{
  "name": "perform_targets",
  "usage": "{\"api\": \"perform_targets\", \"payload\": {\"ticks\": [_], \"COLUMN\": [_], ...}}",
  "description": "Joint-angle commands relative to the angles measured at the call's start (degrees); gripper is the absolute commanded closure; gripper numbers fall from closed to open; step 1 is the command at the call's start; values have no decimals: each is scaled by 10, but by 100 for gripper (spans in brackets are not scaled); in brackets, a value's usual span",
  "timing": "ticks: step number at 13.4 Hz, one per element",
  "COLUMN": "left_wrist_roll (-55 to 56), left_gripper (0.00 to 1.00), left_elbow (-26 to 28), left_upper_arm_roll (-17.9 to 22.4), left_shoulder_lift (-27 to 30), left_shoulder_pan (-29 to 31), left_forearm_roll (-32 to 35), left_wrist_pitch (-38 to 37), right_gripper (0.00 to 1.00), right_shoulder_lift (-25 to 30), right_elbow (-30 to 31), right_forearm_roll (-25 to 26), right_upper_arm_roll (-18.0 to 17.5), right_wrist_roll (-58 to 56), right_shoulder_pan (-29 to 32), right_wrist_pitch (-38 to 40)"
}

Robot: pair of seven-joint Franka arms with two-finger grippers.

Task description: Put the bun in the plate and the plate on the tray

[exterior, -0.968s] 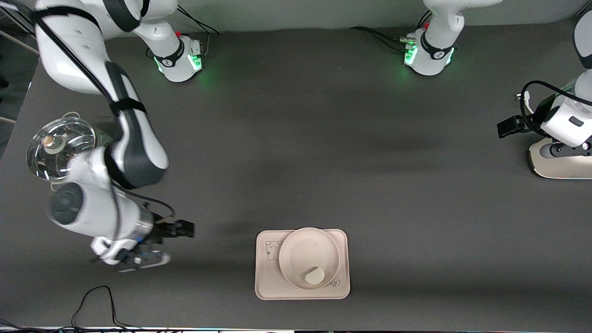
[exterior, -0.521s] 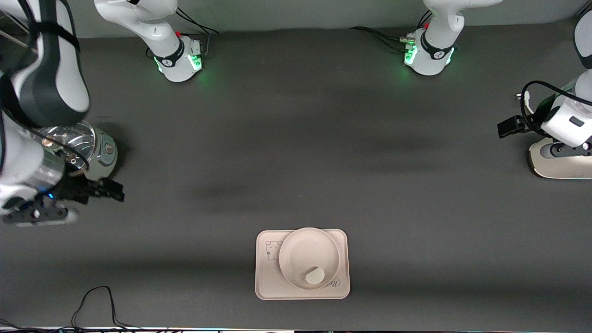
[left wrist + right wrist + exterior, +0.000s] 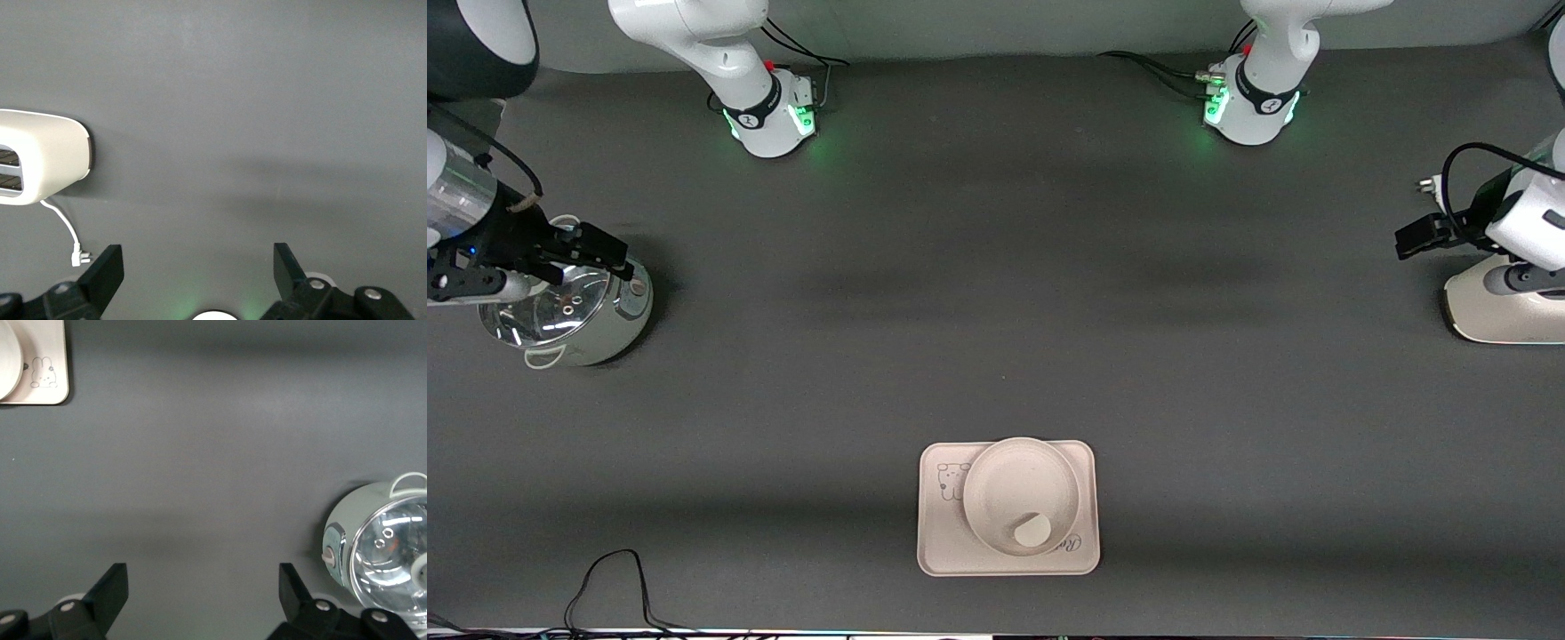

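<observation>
On the tray [image 3: 943, 542] sits the plate [image 3: 1005, 484] holding the bun [image 3: 1032, 531], unmoved. Right gripper [image 3: 560, 258], fingers apart, has withdrawn over the pot [image 3: 605, 329]; left gripper [image 3: 1427, 236], fingers apart, waits near the toaster [image 3: 1485, 307].

Robot lab: two bolted arm bases [image 3: 769, 111] on dark matted table [image 3: 996, 311].

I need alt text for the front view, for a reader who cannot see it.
A bun lies in a round plate on a rectangular tray. The open right claw hangs over a glass-lidded pot; the open left claw waits by a white toaster.
</observation>
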State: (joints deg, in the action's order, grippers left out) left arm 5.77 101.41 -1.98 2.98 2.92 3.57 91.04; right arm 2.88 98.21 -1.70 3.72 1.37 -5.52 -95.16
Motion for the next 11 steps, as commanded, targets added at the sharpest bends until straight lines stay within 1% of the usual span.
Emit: {"api": "perform_targets", "payload": {"ticks": [1, 7, 9, 11], "left_wrist_roll": [-4, 6, -3, -2], "left_gripper": [0, 0, 0, 0], "left_elbow": [2, -3, -7, -13], "left_upper_arm_roll": [4, 0, 1, 2], "left_shoulder_lift": [13, 10, 10, 8], "left_shoulder_pan": [-2, 5, 4, 4], "left_forearm_roll": [-4, -5, -4, -4], "left_wrist_pitch": [-14, -14, -14, -18], "right_gripper": [0, 0, 0, 0], "right_shoulder_lift": [10, 13, 27, 35], "right_elbow": [10, 8, 15, 14], "right_forearm_roll": [-7, -8, -14, -19], "right_upper_arm_roll": [-5, -12, -6, 0], "right_wrist_roll": [-8, -8, -51, -45], "right_shoulder_pan": [5, 9, 31, 32], "right_wrist_pitch": [12, 13, 13, 27]}}
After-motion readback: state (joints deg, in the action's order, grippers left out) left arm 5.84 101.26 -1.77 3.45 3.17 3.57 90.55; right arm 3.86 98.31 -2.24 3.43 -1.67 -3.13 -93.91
